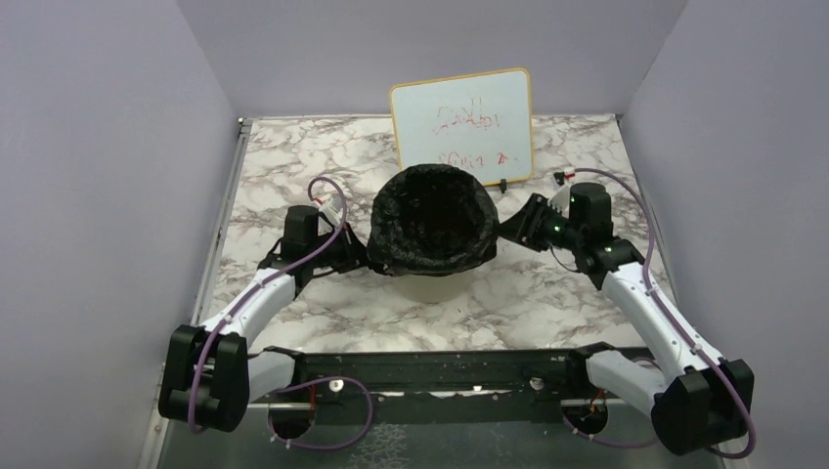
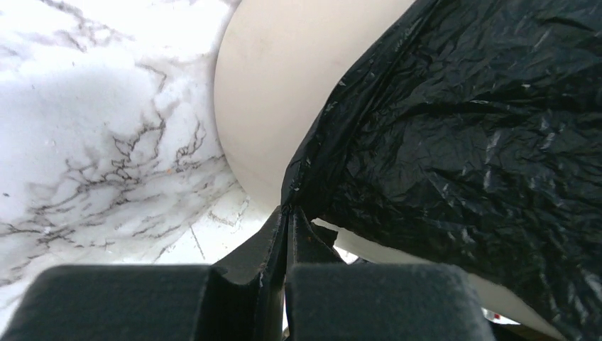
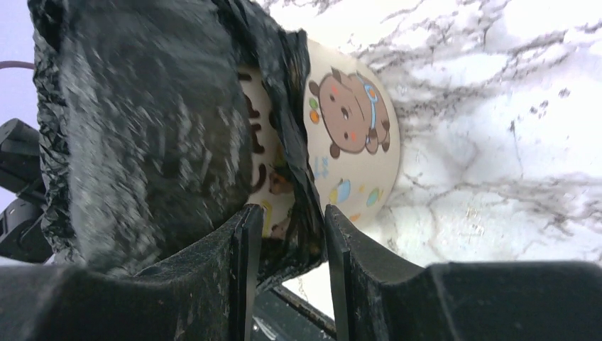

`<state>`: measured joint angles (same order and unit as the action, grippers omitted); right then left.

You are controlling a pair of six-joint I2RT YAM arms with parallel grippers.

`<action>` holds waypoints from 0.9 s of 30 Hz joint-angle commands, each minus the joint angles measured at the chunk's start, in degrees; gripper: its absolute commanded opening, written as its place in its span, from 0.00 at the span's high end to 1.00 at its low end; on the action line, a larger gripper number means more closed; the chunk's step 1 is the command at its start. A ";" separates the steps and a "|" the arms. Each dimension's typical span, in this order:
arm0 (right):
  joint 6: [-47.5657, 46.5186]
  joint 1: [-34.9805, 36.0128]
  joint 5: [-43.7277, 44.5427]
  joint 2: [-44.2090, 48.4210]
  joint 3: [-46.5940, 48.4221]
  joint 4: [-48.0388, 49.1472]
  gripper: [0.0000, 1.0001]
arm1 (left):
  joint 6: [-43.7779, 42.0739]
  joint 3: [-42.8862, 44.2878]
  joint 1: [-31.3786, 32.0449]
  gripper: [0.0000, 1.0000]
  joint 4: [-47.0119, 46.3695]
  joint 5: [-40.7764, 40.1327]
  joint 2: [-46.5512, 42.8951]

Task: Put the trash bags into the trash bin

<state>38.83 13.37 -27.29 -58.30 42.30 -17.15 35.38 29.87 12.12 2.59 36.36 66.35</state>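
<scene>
The black crinkly trash bag (image 1: 435, 220) lines the cream trash bin (image 1: 435, 285) at the table's middle, its edge folded down over the rim. My left gripper (image 1: 357, 249) is at the bin's left side. In the left wrist view it (image 2: 289, 212) is shut on a corner of the bag's edge (image 2: 461, 128), beside the bin's wall (image 2: 277, 92). My right gripper (image 1: 513, 227) is at the bin's right side. In the right wrist view it (image 3: 287, 213) stands open with a hanging fold of the bag (image 3: 142, 128) between its fingers, next to the bin's cartoon-printed wall (image 3: 351, 121).
A whiteboard (image 1: 462, 125) with red writing leans upright just behind the bin. Lilac walls close in the left, right and back.
</scene>
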 commanded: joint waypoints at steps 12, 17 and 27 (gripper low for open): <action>-2.13 -0.88 -6.36 -21.03 2.65 10.65 0.57 | -4.55 2.53 -0.39 1.00 -0.72 -3.12 6.13; -3.29 -0.88 -9.32 -21.16 1.71 10.06 0.57 | -2.38 2.17 -0.39 1.00 -1.55 -4.38 9.77; -2.74 -0.88 -9.72 -20.62 1.04 7.74 0.56 | -0.83 1.34 -0.14 0.93 -1.94 -4.89 6.14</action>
<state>36.56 12.60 -35.07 -79.92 43.38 -8.80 34.04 31.27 12.01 0.75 33.17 75.26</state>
